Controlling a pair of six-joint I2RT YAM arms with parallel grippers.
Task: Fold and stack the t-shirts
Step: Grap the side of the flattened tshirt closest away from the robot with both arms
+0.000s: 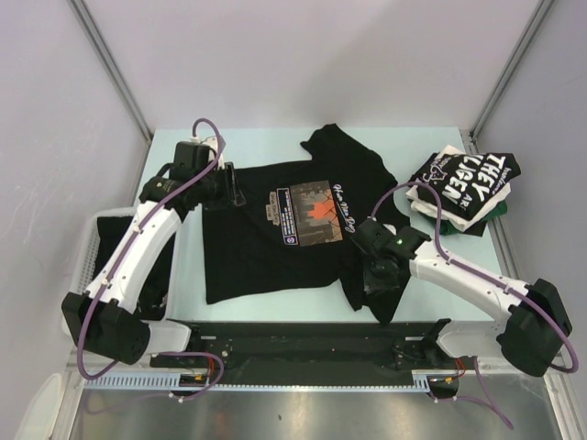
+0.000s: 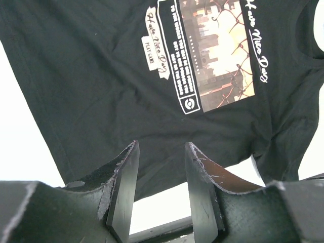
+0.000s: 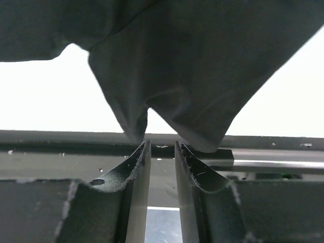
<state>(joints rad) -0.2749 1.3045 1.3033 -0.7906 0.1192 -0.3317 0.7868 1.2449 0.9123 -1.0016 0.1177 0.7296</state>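
Note:
A black t-shirt (image 1: 266,247) with an orange-white chest print (image 1: 316,213) lies spread flat in the middle of the table. Its print (image 2: 212,55) also shows in the upper part of the left wrist view. My left gripper (image 1: 236,194) hovers at the shirt's left edge, open, with nothing between its fingers (image 2: 126,172). My right gripper (image 1: 379,282) is over the shirt's near right sleeve (image 3: 202,66), jaws slightly apart and empty, the cloth just past the fingertips (image 3: 143,148). A folded t-shirt with white block lettering (image 1: 472,174) tops a stack at the back right.
A white mesh basket (image 1: 81,266) with dark cloth inside stands at the left edge, beside the left arm. A black rail (image 1: 303,344) runs along the table's near edge. The stack at the right also holds white and green folded cloth (image 1: 495,213).

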